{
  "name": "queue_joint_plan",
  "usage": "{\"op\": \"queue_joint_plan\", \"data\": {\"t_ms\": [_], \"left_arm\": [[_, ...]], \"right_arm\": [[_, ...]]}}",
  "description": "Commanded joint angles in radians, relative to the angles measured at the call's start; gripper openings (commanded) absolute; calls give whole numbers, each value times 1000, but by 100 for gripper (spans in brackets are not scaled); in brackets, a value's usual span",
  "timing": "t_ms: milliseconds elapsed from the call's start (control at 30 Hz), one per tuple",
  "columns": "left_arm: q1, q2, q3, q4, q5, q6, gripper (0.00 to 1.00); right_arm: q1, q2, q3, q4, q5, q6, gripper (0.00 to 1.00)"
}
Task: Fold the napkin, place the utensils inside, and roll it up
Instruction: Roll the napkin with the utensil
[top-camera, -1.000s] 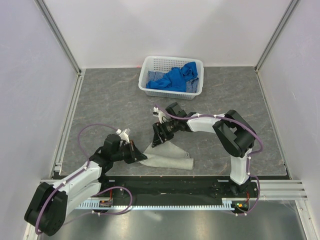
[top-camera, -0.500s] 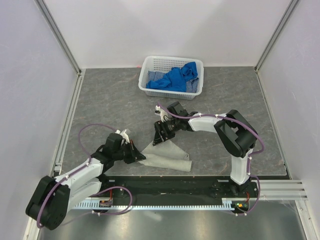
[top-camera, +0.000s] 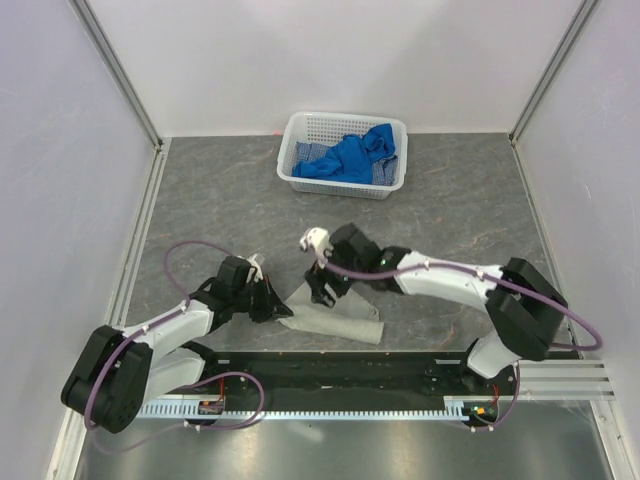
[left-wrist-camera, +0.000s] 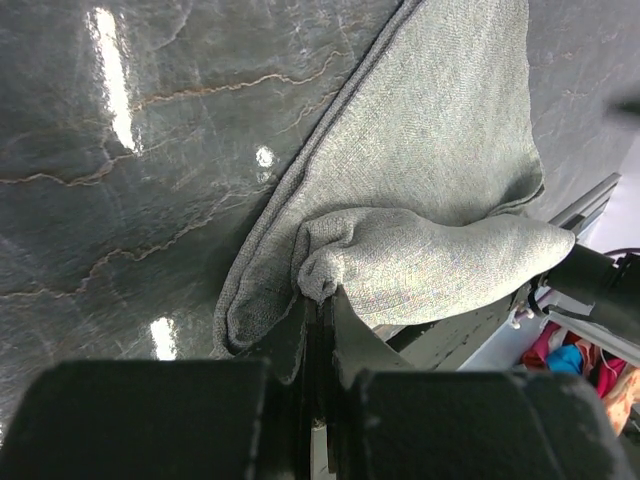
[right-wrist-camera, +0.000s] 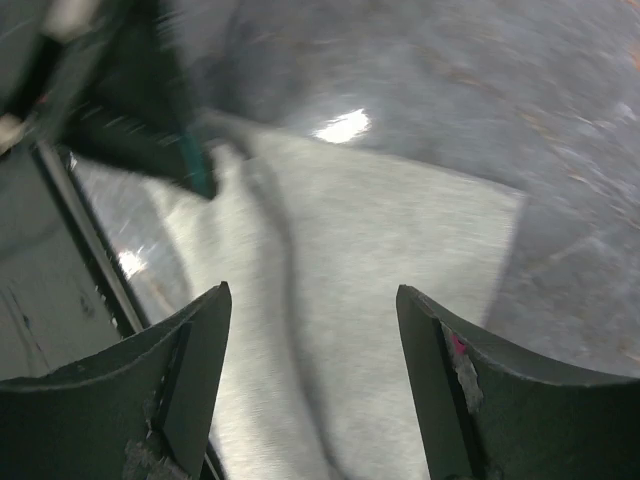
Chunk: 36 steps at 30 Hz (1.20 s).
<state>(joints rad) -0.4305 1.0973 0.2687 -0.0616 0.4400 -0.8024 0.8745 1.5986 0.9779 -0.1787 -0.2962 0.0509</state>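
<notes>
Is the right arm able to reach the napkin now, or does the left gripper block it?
Probably yes. The right gripper hangs open above the napkin, bare cloth below it; the left gripper pinches only the left end.

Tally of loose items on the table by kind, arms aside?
Grey napkin: 1
White basket: 1
Blue cloth heap in the basket: 1 (separate pieces cannot be told apart)
Fork: 0 in view
Total: 3
</notes>
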Motion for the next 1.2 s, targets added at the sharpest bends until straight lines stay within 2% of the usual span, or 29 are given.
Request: {"op": "queue_joint_plan", "data": {"t_ms": [0,33,133,233,600,767,867,900,933,1000,1033,1133,1167], "left_arm": [[13,36,15,-69,-11,11,2],[18,38,17,-69,-11,12,2],[25,44,21,-75,-6,23,2],[29,53,33,-84,-4,32,2],[42,79,55,-92,11,60,2],[44,82,66,-92,23,77,2],[47,76,82,-76,37,104,4],[45,76,92,-76,36,112,7],[49,69,111,-78,32,126,17],[53,62,142,-101,10,143,30],[56,61,173,-116,-7,161,42],[59,32,223,-179,-81,196,59],[59,17,231,-191,-118,203,62]], "right_arm": [[194,-103,-113,65,343,-126,76],[249,-111,-137,86,415,-137,76],[348,-112,-169,129,506,-189,76],[411,-88,-177,156,538,-223,73],[423,33,-160,137,522,-256,59],[356,44,-147,105,398,-234,50],[288,73,-107,36,214,-224,43],[256,98,-94,16,133,-221,41],[239,109,-82,-4,82,-218,38],[186,136,-55,-53,-4,-206,36],[170,145,-45,-67,-77,-201,36],[123,182,-9,-128,-165,-189,35],[115,188,5,-145,-185,-186,35]]}}
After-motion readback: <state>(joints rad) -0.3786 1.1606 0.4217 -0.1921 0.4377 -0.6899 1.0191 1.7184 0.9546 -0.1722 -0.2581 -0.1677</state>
